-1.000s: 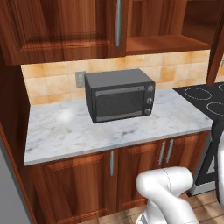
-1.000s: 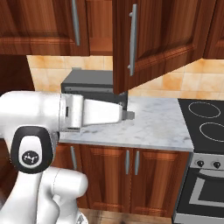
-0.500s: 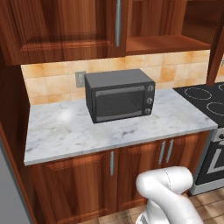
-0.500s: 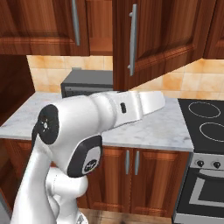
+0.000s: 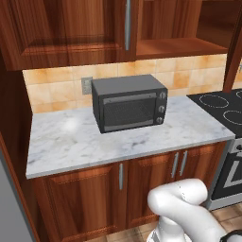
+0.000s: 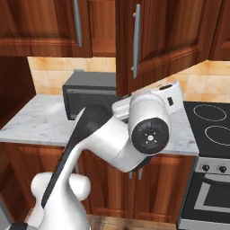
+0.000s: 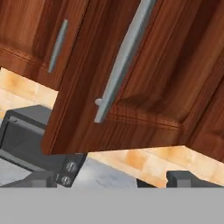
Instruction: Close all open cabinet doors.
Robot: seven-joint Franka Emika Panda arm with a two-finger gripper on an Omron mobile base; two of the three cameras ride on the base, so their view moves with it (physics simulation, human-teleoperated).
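- The gripper (image 7: 111, 179) has its jaws spread wide with nothing between them, the two dark fingertips (image 7: 41, 179) standing far apart.
- Just ahead of it hangs the open cabinet door (image 7: 131, 78), swung out from the upper cabinet, its long silver bar handle (image 7: 122, 57) facing the hand.
- Beside it the closed upper door (image 6: 40, 27) sits flush.
- Below, a dark grey toaster oven (image 5: 128, 108) stands on the marble counter (image 5: 61, 142); its knob markings seem too small to read.
- A black cooktop (image 5: 222, 106) adjoins the counter.

A white marble countertop (image 5: 61, 142) above wooden lower cabinets, with a dark grey microwave oven (image 5: 128, 103) standing on it near the backsplash
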